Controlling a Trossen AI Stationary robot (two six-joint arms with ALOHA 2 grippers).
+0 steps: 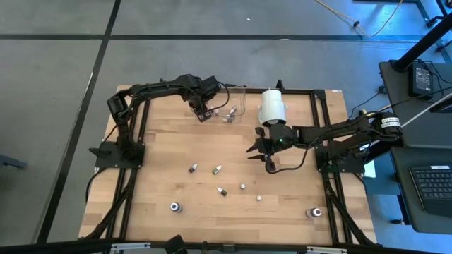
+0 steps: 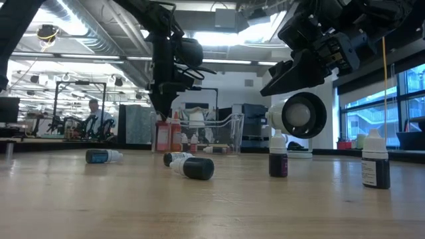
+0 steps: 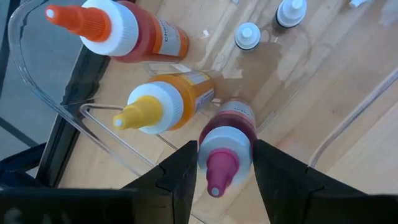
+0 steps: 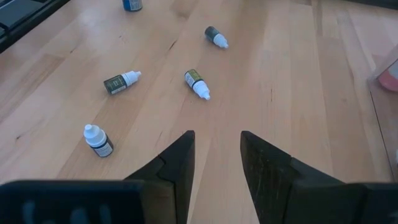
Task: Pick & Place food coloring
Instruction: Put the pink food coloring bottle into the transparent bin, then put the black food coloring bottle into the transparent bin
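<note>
1. Far left of the wooden table: left arm reaching over to the back edge, its left gripper hanging over the clear tray.
2. Inside that tray, seen from the left wrist: red bottle with orange tip, yellow-tipped orange bottle and pink-tipped bottle standing side by side, plus two small white-capped vials a little farther off.
3. Left gripper fingers flanking the pink-tipped bottle's cap, close on both sides; cannot tell whether pinching or just apart from it.
4. Middle of the table, from above: small dark vials scattered loose, some lying down, some upright, well apart from the tray.
5. Front left: one bottle alone near the front edge.
6. Right of centre: big white cylinder on its side at the back, just right of the tray.
7. Right gripper hovering above bare wood near the cylinder, fingers spread with nothing between them.
8. Front right: another lone bottle.
</note>
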